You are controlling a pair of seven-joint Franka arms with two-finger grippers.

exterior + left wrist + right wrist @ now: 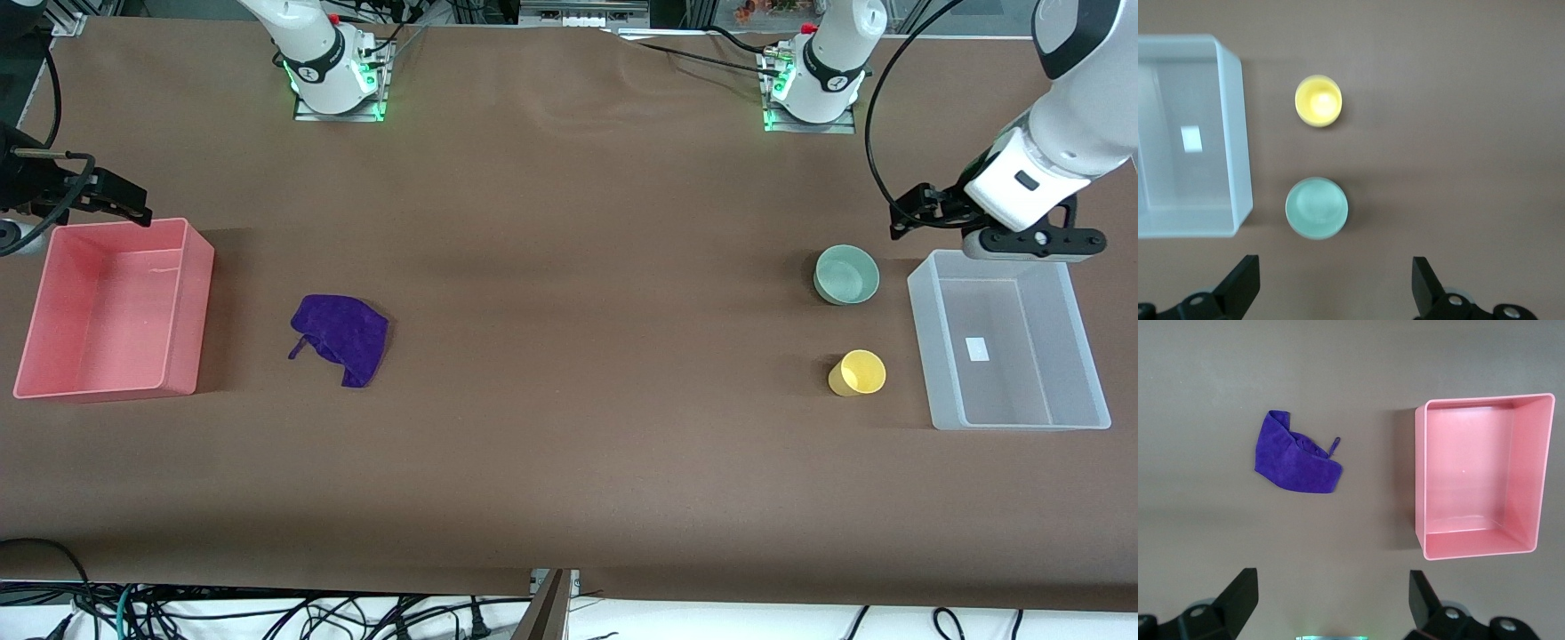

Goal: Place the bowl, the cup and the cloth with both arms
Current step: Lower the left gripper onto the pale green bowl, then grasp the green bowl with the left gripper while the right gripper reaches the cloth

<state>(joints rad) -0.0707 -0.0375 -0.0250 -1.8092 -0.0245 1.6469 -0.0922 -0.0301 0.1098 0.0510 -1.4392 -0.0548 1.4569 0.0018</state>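
The pale mint-green bowl (846,274) stands upright on the brown table toward the left arm's end, and shows in the left wrist view (1316,207). The yellow cup (858,372) stands nearer the front camera than the bowl, and also shows there (1318,101). The purple cloth (342,338) lies crumpled toward the right arm's end, a thin corner sticking out (1297,455). My left gripper (909,218) is open and empty in the air, over bare table beside the bowl (1335,287). My right gripper (132,206) is open and empty over bare table near the pink bin.
A clear plastic bin (1009,418) stands beside the bowl and cup at the left arm's end (1235,133). A pink bin (107,387) stands beside the cloth at the right arm's end (1421,480). Both bins hold nothing. Cables lie along the table's front edge.
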